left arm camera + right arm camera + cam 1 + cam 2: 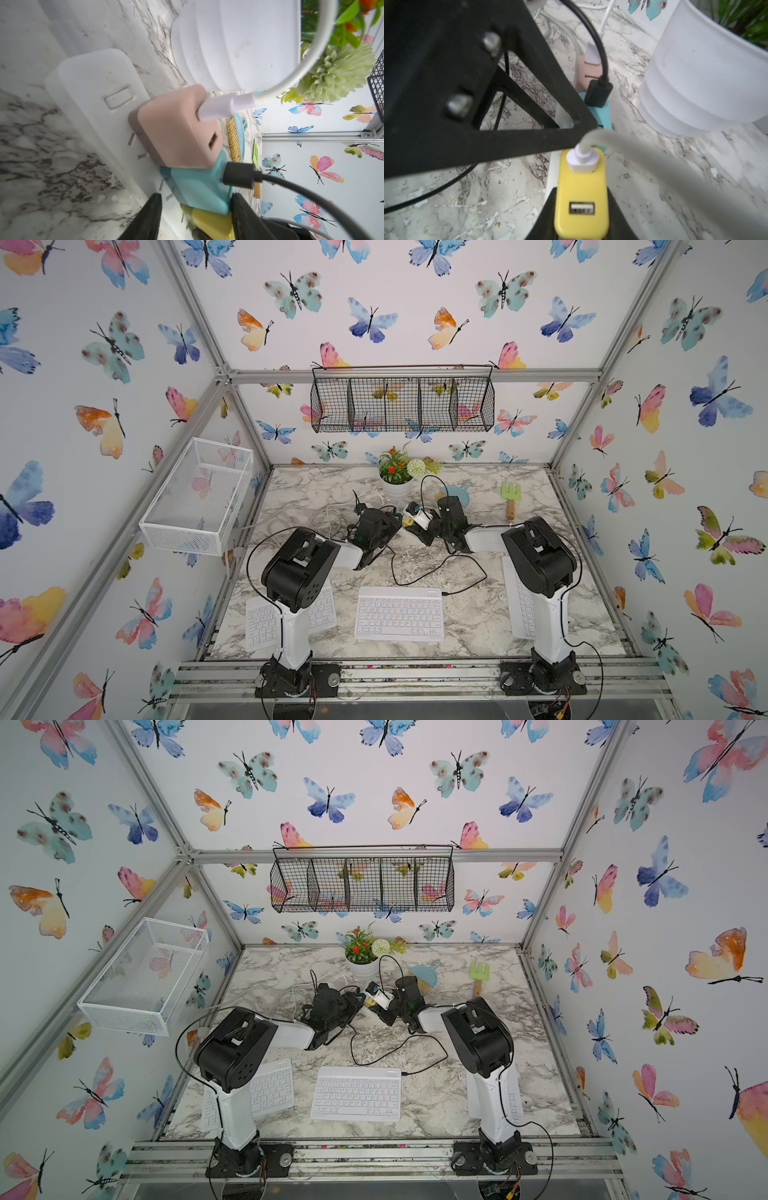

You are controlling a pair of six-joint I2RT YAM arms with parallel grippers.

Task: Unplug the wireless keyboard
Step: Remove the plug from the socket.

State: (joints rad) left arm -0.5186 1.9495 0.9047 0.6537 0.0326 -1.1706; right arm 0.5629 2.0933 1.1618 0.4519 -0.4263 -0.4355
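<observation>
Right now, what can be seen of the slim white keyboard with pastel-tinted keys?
The slim white rectangular keyboard with pastel-tinted keys lies flat on the marble-patterned tabletop, near its front edge, between the arm bases. It looks plastic. A thin black cable meets its right side at the far corner, apparently plugged in.

Left claw (197,217) stands parted, right claw (581,200) clamped, tips nearly meeting.
</observation>
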